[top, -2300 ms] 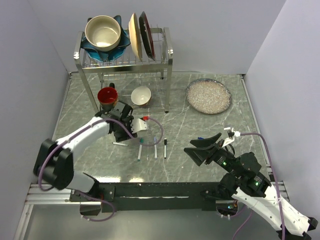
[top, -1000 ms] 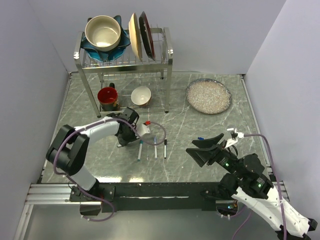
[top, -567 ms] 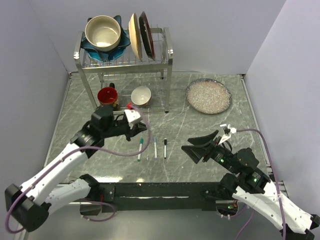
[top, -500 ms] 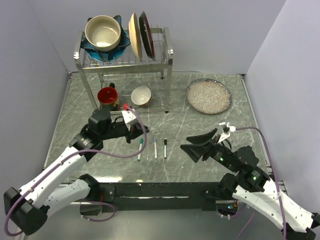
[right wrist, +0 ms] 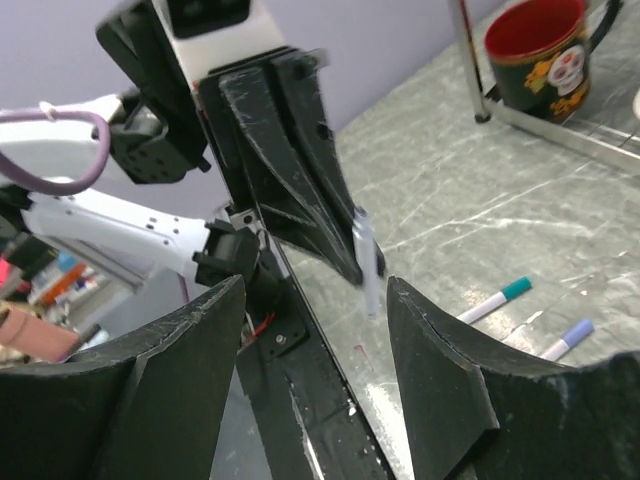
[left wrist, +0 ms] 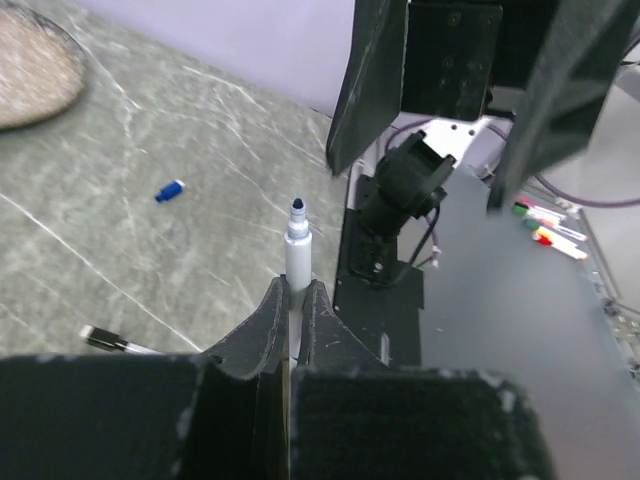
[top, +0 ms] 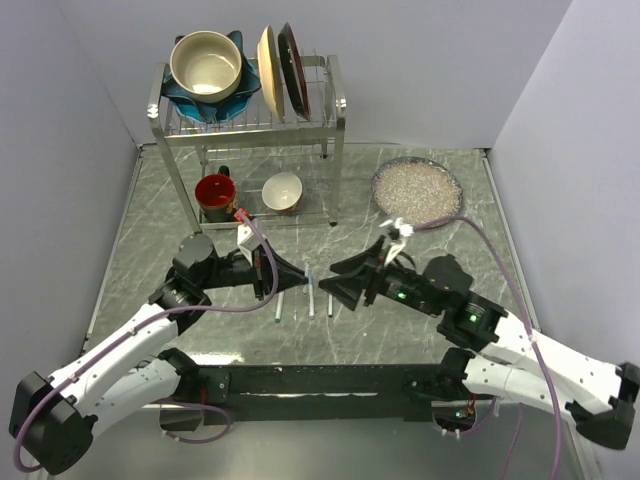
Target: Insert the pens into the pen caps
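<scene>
Right gripper point(top: 328, 277): top view, swung left since half a second ago; tips now just off the left gripper point(top: 298, 272) tips; fingers wide, holding nothing.
Loose pens point(top: 311, 300): on the table point(top: 140, 210), just near-side of both sets of fingertips.
Blue-tipped pen point(left wrist: 296, 250): left wrist view, clamped between the left fingers point(left wrist: 265, 320), tip poking out past them.
Blue cap point(left wrist: 170, 190): on the table, well left of those fingers.
Teal-tipped pen point(right wrist: 495, 300): right wrist view, on the table beyond the right finger point(right wrist: 450, 380).
</scene>
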